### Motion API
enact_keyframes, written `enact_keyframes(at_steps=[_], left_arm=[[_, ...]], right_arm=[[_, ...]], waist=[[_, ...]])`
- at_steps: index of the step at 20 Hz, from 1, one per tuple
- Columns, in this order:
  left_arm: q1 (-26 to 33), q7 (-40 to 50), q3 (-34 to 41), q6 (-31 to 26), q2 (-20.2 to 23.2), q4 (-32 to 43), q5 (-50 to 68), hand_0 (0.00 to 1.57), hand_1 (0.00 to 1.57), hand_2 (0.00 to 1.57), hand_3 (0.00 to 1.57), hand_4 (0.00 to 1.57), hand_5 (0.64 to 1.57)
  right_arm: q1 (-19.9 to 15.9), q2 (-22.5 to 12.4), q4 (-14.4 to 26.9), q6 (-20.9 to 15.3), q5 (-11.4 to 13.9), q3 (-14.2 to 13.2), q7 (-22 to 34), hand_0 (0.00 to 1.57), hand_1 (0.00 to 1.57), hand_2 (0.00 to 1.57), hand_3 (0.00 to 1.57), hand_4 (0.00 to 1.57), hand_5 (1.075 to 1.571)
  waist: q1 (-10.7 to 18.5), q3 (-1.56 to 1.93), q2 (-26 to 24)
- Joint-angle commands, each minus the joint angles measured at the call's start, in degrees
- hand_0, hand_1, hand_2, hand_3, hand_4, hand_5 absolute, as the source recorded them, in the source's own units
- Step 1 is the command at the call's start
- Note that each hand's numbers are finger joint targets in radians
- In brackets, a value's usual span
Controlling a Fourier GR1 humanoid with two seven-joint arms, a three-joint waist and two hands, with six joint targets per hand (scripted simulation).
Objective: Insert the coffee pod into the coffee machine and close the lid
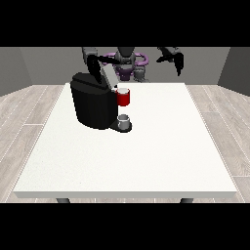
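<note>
The black coffee machine (93, 105) stands on the left half of the white table (146, 156). Its grey lid (110, 76) is tilted up at the back. A red pod holder (124, 98) with a pale top sticks out at the machine's front, and I cannot tell whether a pod lies in it. Below it a small grey cup (124, 121) sits on the machine's base. The hand at the view's left (97, 72) is down at the machine's top, right beside the raised lid. The hand at the view's right (177, 61) hangs in the air beyond the table's far edge, open and holding nothing.
The robot's torso (128, 61) stands behind the table's far edge. The table's far edge runs just behind the machine. Wooden floor surrounds the table on all sides.
</note>
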Motion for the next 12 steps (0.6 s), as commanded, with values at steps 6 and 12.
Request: enact_keyframes(at_steps=[6, 12], left_arm=[[0.6, -0.2, 0.8, 0.9, 3.2, -3.2, 0.5, 0.0, 0.0, 0.0, 0.0, 0.35, 1.571], [0.5, 4.2, -2.4, 3.4, 0.2, -5.0, -1.3, 0.0, 0.0, 0.0, 0.0, 0.36, 1.571]], right_arm=[[-3.9, -1.7, 3.1, 2.7, 0.7, 0.5, -4.3, 0.0, 0.0, 0.0, 0.0, 0.16, 1.571], [-11.0, -1.9, 3.7, 1.7, 3.7, 3.2, 0.8, 0.0, 0.0, 0.0, 0.0, 0.12, 1.571]], waist=[[-0.8, 0.05, 5.0], [1.2, 0.04, 3.0]])
